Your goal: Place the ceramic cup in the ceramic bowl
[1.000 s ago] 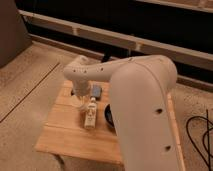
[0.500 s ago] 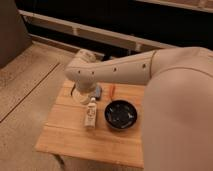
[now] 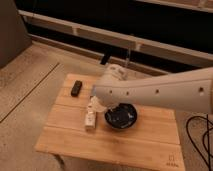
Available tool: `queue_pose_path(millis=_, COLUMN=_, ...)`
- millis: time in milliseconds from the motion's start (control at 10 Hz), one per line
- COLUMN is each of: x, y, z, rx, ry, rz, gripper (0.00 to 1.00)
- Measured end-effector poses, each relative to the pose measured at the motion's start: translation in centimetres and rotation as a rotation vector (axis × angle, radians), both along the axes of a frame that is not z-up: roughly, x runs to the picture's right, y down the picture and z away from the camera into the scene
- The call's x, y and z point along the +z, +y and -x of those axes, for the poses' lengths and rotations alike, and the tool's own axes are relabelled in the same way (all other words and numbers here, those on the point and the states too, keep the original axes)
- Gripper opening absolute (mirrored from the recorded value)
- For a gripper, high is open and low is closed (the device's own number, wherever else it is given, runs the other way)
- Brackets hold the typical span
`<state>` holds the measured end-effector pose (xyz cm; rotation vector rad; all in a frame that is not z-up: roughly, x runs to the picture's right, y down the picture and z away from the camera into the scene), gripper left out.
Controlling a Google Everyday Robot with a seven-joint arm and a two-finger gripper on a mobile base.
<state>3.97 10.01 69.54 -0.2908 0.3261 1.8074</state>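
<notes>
Seemingly plain cream-white ceramic cup [image 3: 94, 104] at hand [image 3: 97, 99], grip unclear, beside glossy black ceramic bowl [image 3: 122, 119].

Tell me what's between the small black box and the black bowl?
In the camera view, the gripper hangs there over the wooden table, just above the white bottle. The small black box is farther back, the ceramic bowl nearer, to the right.

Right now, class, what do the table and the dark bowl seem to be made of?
The table: pale wood, matte, judging by parallel planks with seams. The bowl: probably glazed ceramic, black and glossy with pale flecks inside, though enamel would look similar. The gripper, at the end of the arm, is beside the bowl, over the table.
</notes>
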Motion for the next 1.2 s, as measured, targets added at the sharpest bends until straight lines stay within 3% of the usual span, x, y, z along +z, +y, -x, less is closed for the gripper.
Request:
queue_pose_path(millis=200, x=-0.8, y=2.0, z=-3.6, rx=0.056, ry=0.041, rz=0.001, gripper=0.00)
queue_pose_path(millis=300, x=-0.8, y=1.9, z=-3.4, rx=0.058, ry=0.035, rz=-0.001, gripper=0.00)
queue_pose_path(millis=400, x=-0.7, y=1.6, z=-3.8, rx=0.085, ry=0.027, rz=-0.013, gripper=0.00)
queue_pose_path(millis=700, x=0.4, y=-0.5, z=-7.4, rx=0.239, ry=-0.016, rz=-0.075, gripper=0.00)
queue_pose_path(millis=900, x=1.1, y=-0.5, z=-9.3, rx=0.321, ry=-0.040, rz=-0.094, gripper=0.00)
queue_pose_path(millis=1200, x=2.8, y=0.3, z=-9.6, rx=0.345, ry=-0.076, rz=-0.069, gripper=0.00)
